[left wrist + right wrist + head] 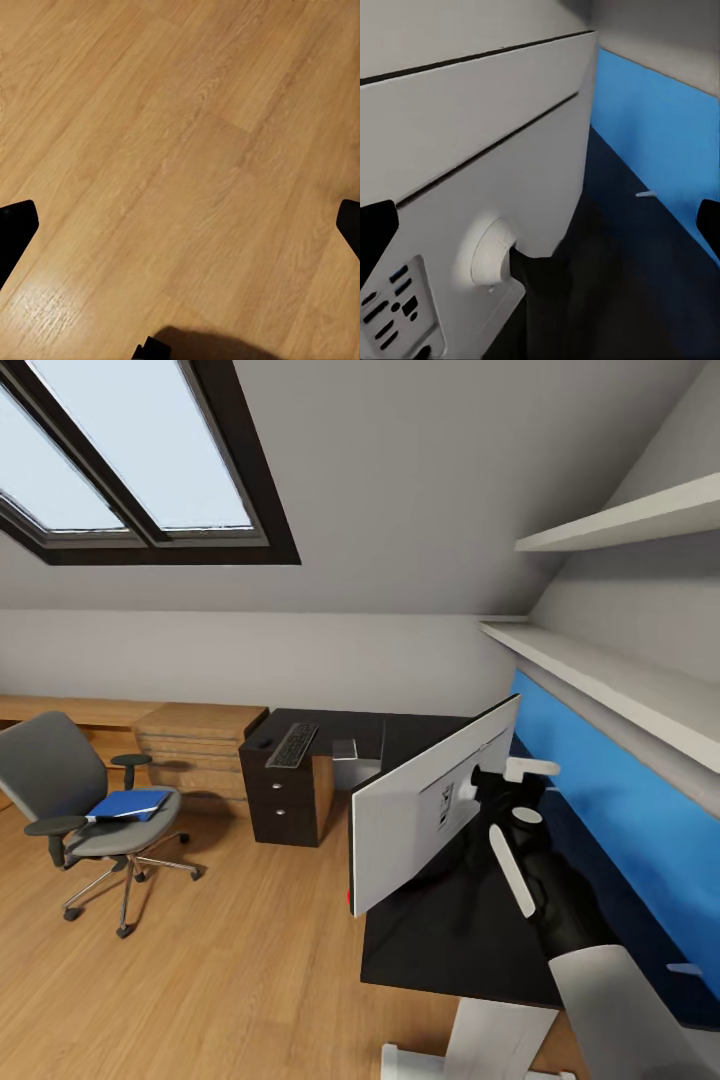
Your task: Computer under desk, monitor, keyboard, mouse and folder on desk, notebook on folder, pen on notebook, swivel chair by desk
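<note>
Right pincer [540, 225] spread wide behind the monitor [425, 810] on the bench [440, 950], frame centre; left pincer [180, 225] wide open over floor.

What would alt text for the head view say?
The robot's right arm reaches behind the monitor on the black desk. Across the wood floor, a blue folder lies on the swivel chair, under a skylight.
</note>
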{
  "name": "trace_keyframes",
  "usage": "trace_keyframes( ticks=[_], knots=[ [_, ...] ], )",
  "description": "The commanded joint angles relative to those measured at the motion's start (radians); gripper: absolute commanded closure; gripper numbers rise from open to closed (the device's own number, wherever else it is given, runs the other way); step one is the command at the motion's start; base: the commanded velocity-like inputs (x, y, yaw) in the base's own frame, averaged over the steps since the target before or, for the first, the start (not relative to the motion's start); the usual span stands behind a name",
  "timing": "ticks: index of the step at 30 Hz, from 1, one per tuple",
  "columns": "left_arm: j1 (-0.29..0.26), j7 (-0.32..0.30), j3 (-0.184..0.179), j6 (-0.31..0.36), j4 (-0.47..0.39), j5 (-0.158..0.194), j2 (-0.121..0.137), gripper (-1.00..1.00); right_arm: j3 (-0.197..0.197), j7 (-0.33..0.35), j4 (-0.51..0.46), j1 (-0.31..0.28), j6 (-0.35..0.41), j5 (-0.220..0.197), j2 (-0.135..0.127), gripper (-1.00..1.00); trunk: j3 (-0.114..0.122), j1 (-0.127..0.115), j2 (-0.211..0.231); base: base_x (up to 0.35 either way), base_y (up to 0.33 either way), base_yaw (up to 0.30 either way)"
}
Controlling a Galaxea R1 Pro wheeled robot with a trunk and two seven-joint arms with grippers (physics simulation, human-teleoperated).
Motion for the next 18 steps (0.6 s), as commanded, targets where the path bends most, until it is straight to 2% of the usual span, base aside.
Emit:
trace_keyframes(
  ticks=[1,7,11,18],
  knots=[
    [-0.001,0.008,-0.008,-0.002,-0.001,0.002,0.001,-1.00,0.004,-0.010,0.004,-0.001,0.000,-0.010,-0.002,-1.00,-0.002,0.001,-0.002,0.000,0.000,0.000],
    [-0.001,0.012,-0.008,-0.002,-0.001,0.001,-0.001,-1.00,0.003,-0.009,0.080,-0.004,-0.036,-0.010,-0.003,-1.00,-0.002,0.001,-0.002,0.000,0.000,0.000],
    [-0.001,0.013,-0.010,-0.002,-0.001,0.000,-0.001,-1.00,0.002,-0.009,0.163,-0.011,-0.078,-0.010,-0.004,-1.00,-0.002,0.001,-0.002,0.000,0.000,0.000],
    [-0.001,0.013,-0.010,-0.002,-0.001,0.000,-0.001,-1.00,0.002,-0.008,0.257,-0.040,-0.116,-0.010,-0.004,-1.00,-0.002,0.001,-0.002,0.000,0.000,0.000]
  ],
)
